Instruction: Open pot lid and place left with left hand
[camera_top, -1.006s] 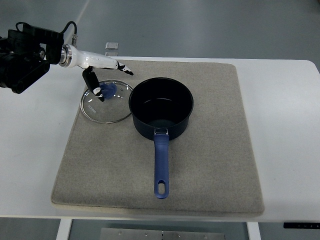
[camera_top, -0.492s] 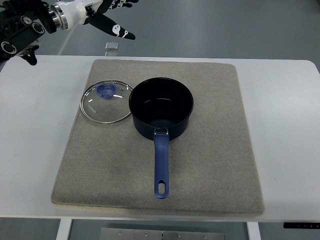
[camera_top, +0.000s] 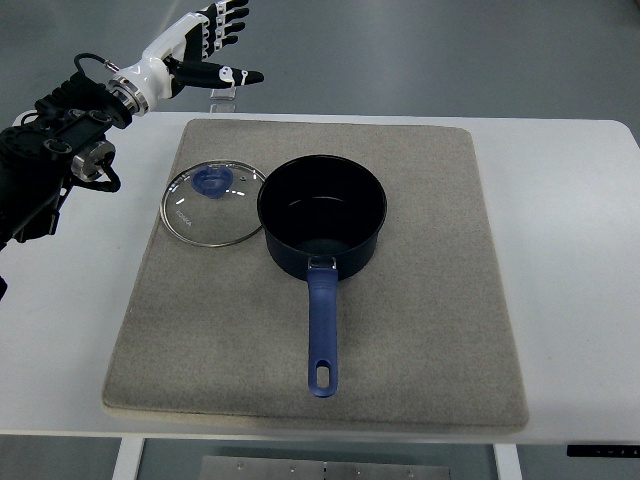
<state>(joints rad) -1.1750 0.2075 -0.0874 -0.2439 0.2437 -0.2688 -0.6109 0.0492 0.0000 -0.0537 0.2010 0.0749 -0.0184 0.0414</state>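
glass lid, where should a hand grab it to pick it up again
Grip the blue knob at the centre of the glass lid, coming straight down from above. The lid lies flat on the grey mat, knob up, its rim too low to pinch, and the pot crowds its right edge.

Glass lid (camera_top: 213, 206) shiny, metal rim; pot (camera_top: 322, 214) dark glossy; mat (camera_top: 420, 330) rough grey cloth; table (camera_top: 570, 260) smooth white.

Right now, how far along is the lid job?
Looks done: the glass lid lies flat on the mat, left of the open pot, touching its rim. The left hand is raised beyond the table's far edge, fingers spread, holding nothing. Nothing obvious remains.
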